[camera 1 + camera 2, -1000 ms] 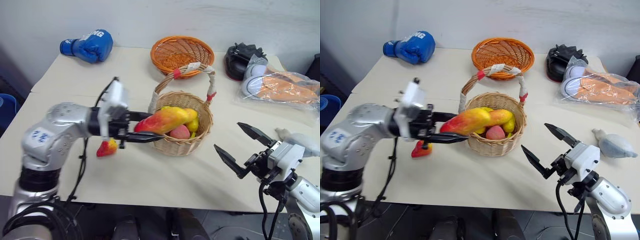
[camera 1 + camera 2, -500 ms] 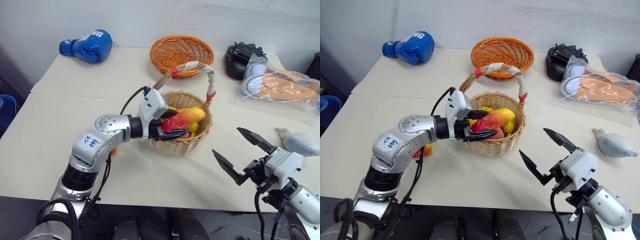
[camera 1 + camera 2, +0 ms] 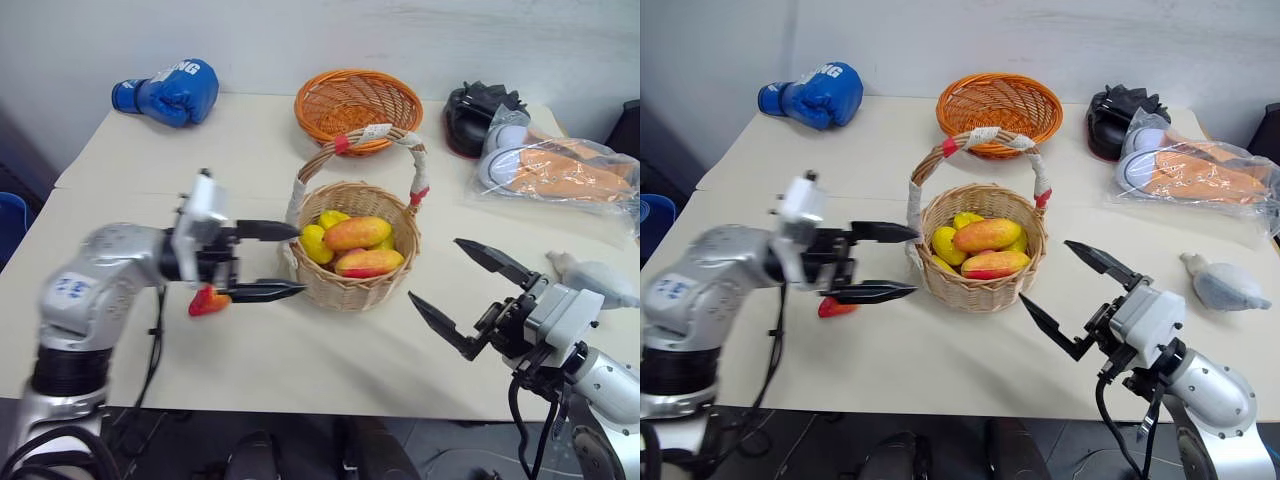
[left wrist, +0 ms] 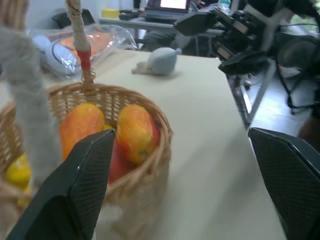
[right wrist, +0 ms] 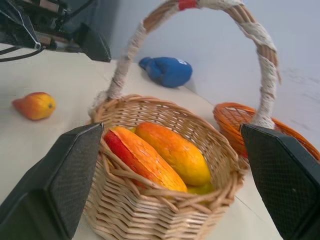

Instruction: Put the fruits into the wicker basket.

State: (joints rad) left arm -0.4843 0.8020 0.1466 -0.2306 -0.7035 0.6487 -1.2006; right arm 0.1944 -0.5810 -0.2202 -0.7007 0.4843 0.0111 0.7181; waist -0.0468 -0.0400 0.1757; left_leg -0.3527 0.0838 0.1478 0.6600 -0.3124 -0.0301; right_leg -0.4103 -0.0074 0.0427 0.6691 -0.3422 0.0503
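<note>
Two glossy oblong orange-red mango-like fruits [image 3: 358,233] lie in the round tan woven wicker basket [image 3: 352,288]; a small pear-shaped fruit [image 3: 208,300] rests on the smooth cream table [image 3: 320,350]. The left gripper [image 3: 268,260] and right gripper [image 3: 458,290] both hang empty, fingers spread.

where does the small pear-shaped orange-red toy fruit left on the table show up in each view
Left eye view: small pear-shaped orange-red toy fruit on the table, beside the left gripper.
Right eye view: same fruit, lower left of the round tan wicker basket.
Left wrist view: I cannot find it there.
Right wrist view: it lies at the far left, apart from the basket.
Shared landmark: the basket's cloth-wrapped arched handle.
</note>
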